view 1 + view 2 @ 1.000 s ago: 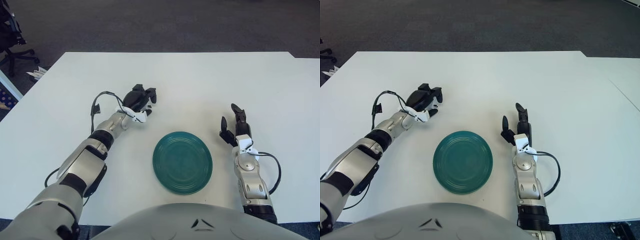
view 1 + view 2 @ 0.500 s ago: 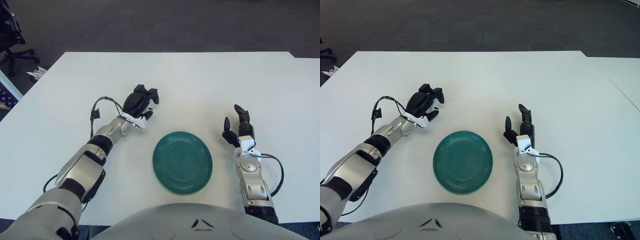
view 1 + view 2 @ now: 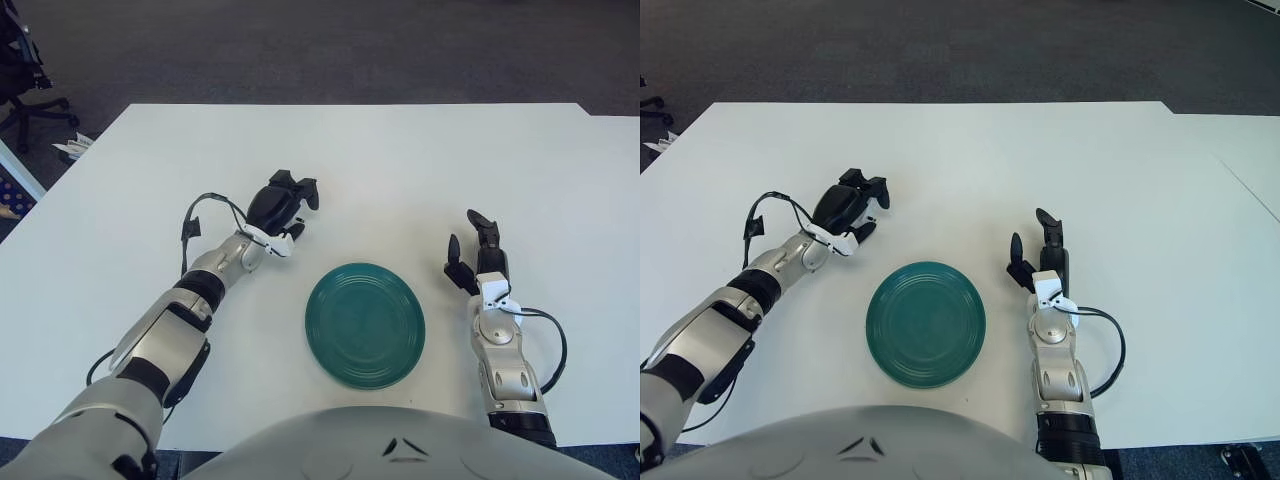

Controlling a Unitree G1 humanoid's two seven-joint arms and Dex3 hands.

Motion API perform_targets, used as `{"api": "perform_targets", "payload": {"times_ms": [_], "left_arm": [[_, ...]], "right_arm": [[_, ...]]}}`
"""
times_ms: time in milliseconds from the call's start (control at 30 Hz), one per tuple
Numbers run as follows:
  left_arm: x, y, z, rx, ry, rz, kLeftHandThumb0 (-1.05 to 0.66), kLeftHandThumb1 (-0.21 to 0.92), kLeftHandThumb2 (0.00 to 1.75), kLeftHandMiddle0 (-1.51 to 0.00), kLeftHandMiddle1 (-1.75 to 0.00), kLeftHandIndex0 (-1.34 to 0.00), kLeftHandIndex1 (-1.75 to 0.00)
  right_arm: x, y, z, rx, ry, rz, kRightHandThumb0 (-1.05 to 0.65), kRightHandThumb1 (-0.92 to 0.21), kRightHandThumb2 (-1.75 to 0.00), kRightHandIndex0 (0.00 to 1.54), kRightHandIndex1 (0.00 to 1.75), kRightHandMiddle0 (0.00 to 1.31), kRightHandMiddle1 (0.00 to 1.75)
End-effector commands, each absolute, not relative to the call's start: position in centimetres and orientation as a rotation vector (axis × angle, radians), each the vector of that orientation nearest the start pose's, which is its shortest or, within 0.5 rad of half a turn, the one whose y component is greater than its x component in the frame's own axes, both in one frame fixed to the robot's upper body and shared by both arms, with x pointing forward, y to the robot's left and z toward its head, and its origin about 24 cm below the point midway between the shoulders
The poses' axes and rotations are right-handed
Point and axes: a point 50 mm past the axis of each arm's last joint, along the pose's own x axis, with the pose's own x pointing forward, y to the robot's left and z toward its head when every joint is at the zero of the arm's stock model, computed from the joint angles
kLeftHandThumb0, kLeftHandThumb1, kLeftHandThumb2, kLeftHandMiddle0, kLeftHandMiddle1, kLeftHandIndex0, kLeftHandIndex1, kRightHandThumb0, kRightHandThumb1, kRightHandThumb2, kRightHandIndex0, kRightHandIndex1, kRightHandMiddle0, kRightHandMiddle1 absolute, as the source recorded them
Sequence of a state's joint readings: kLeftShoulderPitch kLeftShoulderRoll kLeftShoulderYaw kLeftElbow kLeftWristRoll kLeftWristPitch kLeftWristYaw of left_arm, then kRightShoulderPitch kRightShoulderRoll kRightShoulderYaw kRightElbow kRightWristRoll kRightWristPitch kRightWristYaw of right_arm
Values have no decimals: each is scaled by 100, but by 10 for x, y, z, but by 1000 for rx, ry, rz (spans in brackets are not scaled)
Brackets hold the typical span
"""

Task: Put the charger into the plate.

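Centrally, near the front edge of the white desk [image 3: 400, 160], a round green plate [image 3: 365, 324] is seen lying flat, with nothing in it. Up and to the left of the plate, well apart from its rim, the left hand [image 3: 278, 204] is held over the desk with its dark fingers [image 3: 306, 190] curled downward. Whether a charger is enclosed under those fingers cannot be told, since the palm is hidden by the hand itself; a small white part is seen at its wrist side, and something white between its fingers and thumb. A black cable [image 3: 200, 212] is looped from the left forearm. To the right of the plate, close beside its rim but not touching it, the right hand [image 3: 1038, 247] is shown with its fingers loosely spread and pointing away from the robot, nothing being held in them.
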State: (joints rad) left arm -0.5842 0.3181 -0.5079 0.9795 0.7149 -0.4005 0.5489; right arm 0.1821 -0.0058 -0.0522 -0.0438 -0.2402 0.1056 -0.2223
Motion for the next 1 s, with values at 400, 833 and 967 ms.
{"api": "perform_targets", "payload": {"times_ms": [400,833,967], "left_arm": [[332,136,66,1090,-474,-242,0,11,156,-75,-173,-56,-175],[328,134,79,1118,-607,-230,0,13,153,-71,-175,-56,-173],[328,133,82,1120,-604,-228,0,14,152,-71,-175,-55,-173]], "right_arm": [[177,-194,-44,-242,525,-341,-66,-92,-86,13,0,0,57],[179,-192,-46,-234,523,-337,-65,-92,-86,12,0,0,56],[180,-192,-45,-231,517,-337,-65,-92,-86,12,0,0,58]]}}
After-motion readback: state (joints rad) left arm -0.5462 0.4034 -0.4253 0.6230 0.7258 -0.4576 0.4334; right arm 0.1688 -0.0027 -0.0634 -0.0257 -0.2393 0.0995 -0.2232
